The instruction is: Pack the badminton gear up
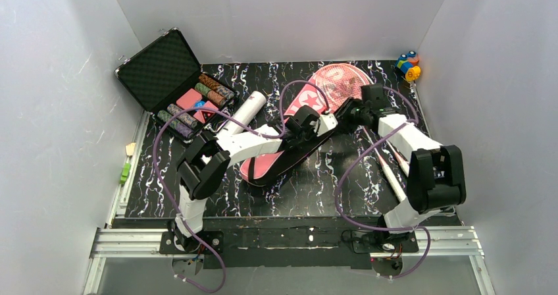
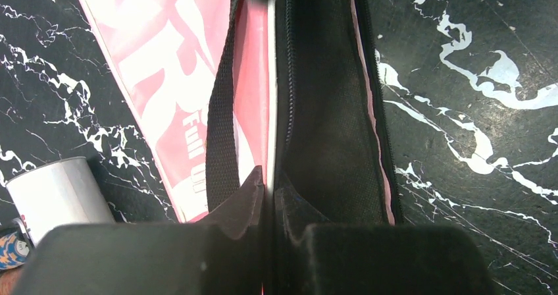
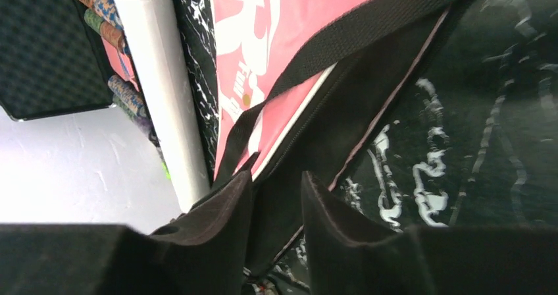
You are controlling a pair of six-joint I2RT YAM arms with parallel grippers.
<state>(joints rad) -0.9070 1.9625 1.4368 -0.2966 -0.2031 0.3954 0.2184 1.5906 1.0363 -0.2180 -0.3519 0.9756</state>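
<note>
**Both grippers at the cover's open edge**

The pink "SPORT" cover [image 1: 266, 166] lies diagonally across the middle of the table [image 1: 309, 193], round end toward the far wall. The left gripper [image 2: 270, 183] is pressed together on the cover's pink upper flap, beside the black strap [image 2: 220, 130]. The right gripper [image 3: 276, 189] is moving above the black lower flap with its fingers apart and nothing between them. The white tube [image 1: 245, 112] lies just left of the cover
</note>
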